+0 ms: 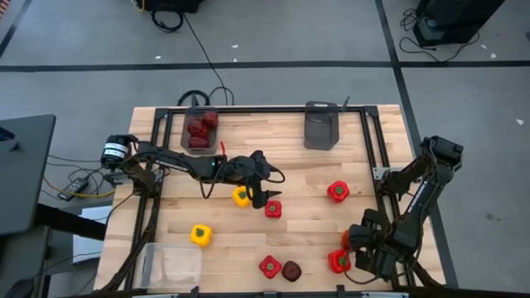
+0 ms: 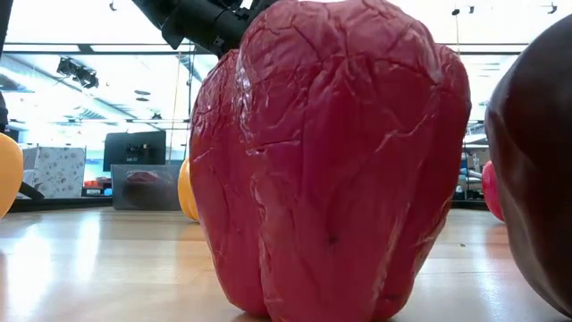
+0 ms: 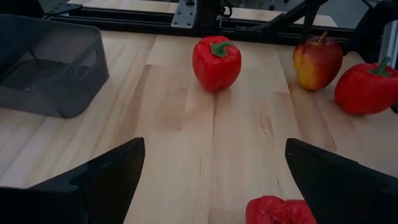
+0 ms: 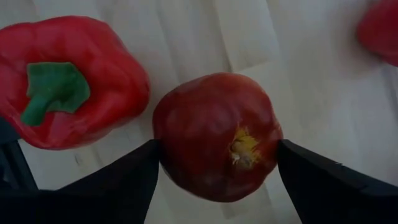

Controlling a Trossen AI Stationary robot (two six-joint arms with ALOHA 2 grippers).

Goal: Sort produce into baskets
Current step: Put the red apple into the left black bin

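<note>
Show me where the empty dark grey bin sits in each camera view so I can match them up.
High view: the empty grey bin is at the far edge of the table, right of centre.
Low view: not visible; a big red pepper fills the picture.
Left wrist view: the bin shows at the picture's left edge.
Right wrist view: not in it.
Shared landmark: the lone red pepper in front of the bin, also in the left wrist view.

No legible text, label, brand, number or sign appears in any view. The produce, the bins and the worktop (image 1: pixel 298 170) carry no markings that can be read, and items in the room behind are too indistinct to read.
</note>
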